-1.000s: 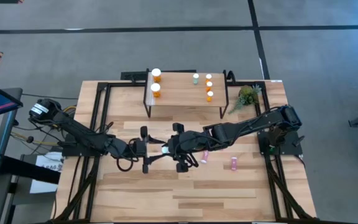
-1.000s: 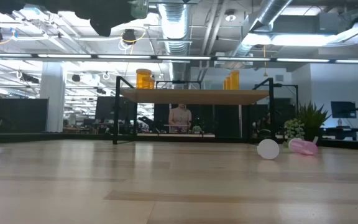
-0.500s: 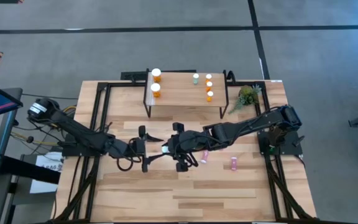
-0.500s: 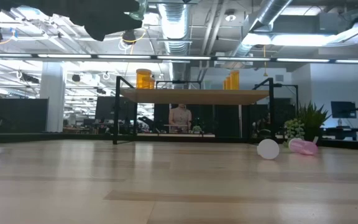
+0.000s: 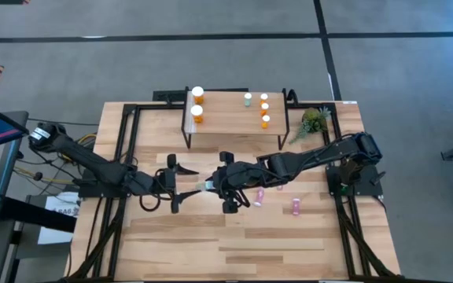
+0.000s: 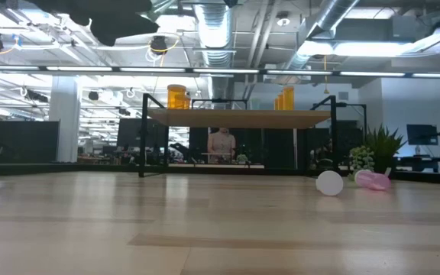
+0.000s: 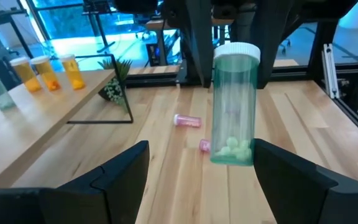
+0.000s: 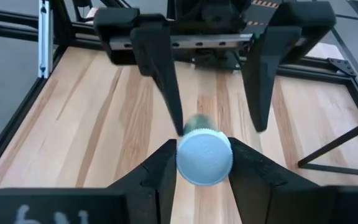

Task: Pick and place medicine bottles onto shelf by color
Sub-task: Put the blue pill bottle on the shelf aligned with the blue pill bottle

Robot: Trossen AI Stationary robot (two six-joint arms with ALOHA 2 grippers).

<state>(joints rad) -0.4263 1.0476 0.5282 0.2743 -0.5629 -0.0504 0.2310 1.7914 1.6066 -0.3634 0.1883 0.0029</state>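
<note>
- Shelf (image 5: 234, 118) of light wood planks on thin black legs stands at the far edge of the big wooden workbench (image 5: 234, 236); every place below is given from it.
- Six bottles stand on it: two larger orange bottles with white caps (image 5: 197, 104) at its left end, one pale green bottle (image 5: 248, 100) and three small orange bottles (image 5: 264, 113) toward its right end.
- One pale green, white-capped bottle (image 7: 233, 106) is in front of the shelf, above the bench, clamped at its cap end by the right gripper (image 8: 204, 158).
- Left gripper (image 5: 178, 182) sits just left of that bottle, fingers (image 7: 120, 171) spread wide either side of it, not touching.
- Three pink bottles (image 5: 278, 201) lie on the bench in front of the shelf's right end.
- One small green plant (image 5: 313, 122) stands just right of the shelf.
</note>
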